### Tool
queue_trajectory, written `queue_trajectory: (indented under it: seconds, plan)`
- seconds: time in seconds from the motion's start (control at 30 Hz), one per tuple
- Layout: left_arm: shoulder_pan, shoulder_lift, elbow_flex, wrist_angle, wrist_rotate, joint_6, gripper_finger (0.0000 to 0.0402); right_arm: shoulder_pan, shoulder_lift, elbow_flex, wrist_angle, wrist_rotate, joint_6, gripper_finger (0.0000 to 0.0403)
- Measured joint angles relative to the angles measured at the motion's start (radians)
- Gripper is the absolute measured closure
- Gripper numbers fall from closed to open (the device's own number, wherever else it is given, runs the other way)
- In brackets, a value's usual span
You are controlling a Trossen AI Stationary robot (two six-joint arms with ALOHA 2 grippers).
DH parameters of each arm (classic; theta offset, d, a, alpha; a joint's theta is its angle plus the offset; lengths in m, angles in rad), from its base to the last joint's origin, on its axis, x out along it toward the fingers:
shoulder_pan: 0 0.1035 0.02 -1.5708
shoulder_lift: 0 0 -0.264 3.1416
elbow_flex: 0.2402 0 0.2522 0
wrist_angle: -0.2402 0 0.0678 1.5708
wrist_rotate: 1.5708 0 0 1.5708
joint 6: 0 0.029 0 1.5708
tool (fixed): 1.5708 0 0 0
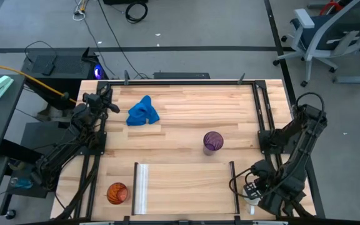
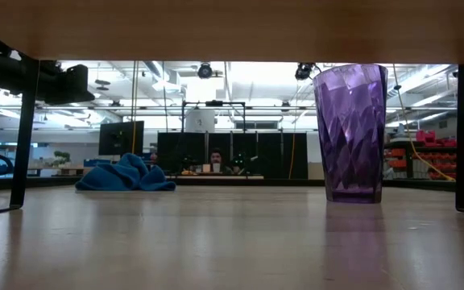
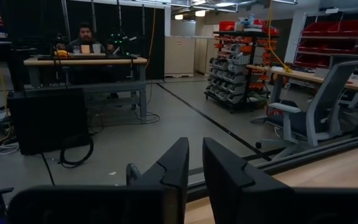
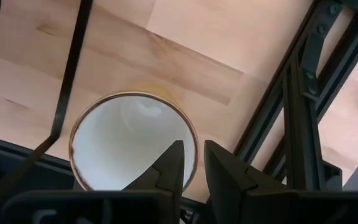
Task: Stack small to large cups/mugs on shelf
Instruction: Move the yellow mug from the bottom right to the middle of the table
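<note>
The white mug (image 4: 132, 143) is at the table's near right corner, right of the shelf's dark rail (image 1: 233, 187); its handle points to the near side. My right gripper (image 4: 192, 163) is over it, slightly open. The purple tumbler (image 1: 213, 141) stands upright on the table beyond the light-wood shelf (image 1: 186, 187), also in the low view (image 2: 350, 133). The orange cup (image 1: 117, 192) stands left of the shelf's silver rail (image 1: 142, 187). My left gripper (image 3: 194, 155) is slightly open and empty, raised over the table's far left corner. My right gripper comes at the white mug from above, pointing down. The mug's rim (image 4: 195, 144) runs to the narrow gap between the fingers, one finger over the inside and one outside. Whether they touch it is hidden. Whether the mug is lifted or stands on the table, I cannot tell.
A crumpled blue cloth (image 1: 143, 112) lies on the table at the far left. Black metal frame bars (image 1: 261, 112) run along the table's far and right edges. A person (image 3: 84, 37) sits at a desk in the room beyond.
</note>
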Motion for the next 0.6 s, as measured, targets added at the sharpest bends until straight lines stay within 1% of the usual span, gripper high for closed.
queue_trajectory:
  seconds: [0.13, 0.27, 0.37, 0.6]
  plan:
    - [0.000, 0.000, 0.000, -0.001, 0.000, 0.000, 0.0338, 0.000, -0.003, -0.032, 0.028, -0.008, 0.001, 0.0332]
    - [0.000, 0.000, 0.000, -0.002, 0.000, 0.000, 0.0331, 0.007, -0.008, -0.109, 0.098, -0.075, 0.000, 0.0332]
    - [0.000, 0.000, 0.000, -0.002, 0.000, 0.000, 0.0324, 0.018, -0.033, -0.139, 0.138, -0.072, 0.021, 0.0332]
    - [0.000, 0.000, 0.000, -0.006, 0.001, 0.001, 0.0313, 0.026, -0.048, -0.142, 0.148, -0.066, 0.027, 0.0332]
